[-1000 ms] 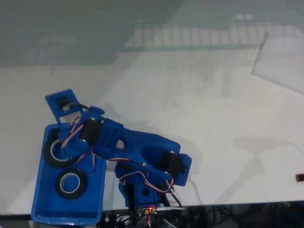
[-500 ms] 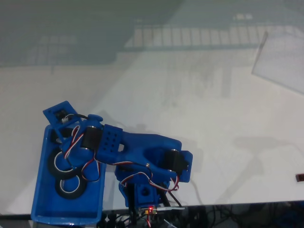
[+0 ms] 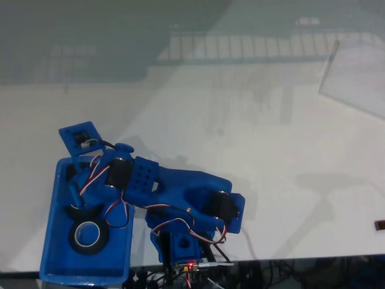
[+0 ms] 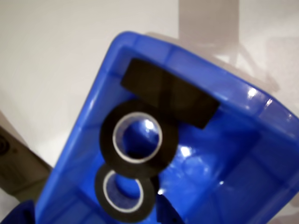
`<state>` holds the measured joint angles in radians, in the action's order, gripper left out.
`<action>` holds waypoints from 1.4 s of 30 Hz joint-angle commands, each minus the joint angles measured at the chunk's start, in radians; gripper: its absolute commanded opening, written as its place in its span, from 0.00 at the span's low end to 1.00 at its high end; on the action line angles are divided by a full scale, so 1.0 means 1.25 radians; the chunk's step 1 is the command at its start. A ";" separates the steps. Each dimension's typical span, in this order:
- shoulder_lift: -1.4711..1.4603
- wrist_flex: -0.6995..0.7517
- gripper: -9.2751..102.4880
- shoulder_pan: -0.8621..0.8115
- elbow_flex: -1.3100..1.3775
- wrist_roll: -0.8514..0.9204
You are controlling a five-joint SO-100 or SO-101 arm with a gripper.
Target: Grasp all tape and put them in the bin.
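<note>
In the fixed view the blue bin (image 3: 77, 267) sits at the lower left with my blue arm reaching over it. My gripper (image 3: 77, 194) is above the bin, and its jaws are hidden by the arm. One black tape roll (image 3: 88, 236) lies flat on the bin floor. A second roll (image 3: 82, 212) overlaps its far edge, half under the arm. The wrist view shows the bin (image 4: 224, 116) with the two rolls, the upper (image 4: 108, 140) overlapping the lower (image 4: 122, 212). A black rectangular shape (image 4: 170, 95) rests against the bin wall; whether it is tape seen edge-on is unclear.
A white table top (image 3: 252, 138) stretches to the right and back of the bin. The arm's base (image 3: 183, 244) and its wires stand at the front edge. A pale sheet (image 3: 355, 78) lies at the far right.
The tape roll that hung under the gripper near the bin's far end has come down and now rests on the other roll. The wrist dipped, then rose slightly.
</note>
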<state>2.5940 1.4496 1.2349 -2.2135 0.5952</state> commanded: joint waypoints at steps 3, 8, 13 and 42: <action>0.006 -0.077 0.40 -0.061 0.023 -0.022; 0.006 -0.239 0.39 -0.202 0.023 -0.075; 0.026 -0.406 0.39 -0.380 0.018 -0.168; 0.542 -0.573 0.18 -1.098 -0.612 -0.412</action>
<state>3.2444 0.7072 -0.1289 -2.9790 0.0629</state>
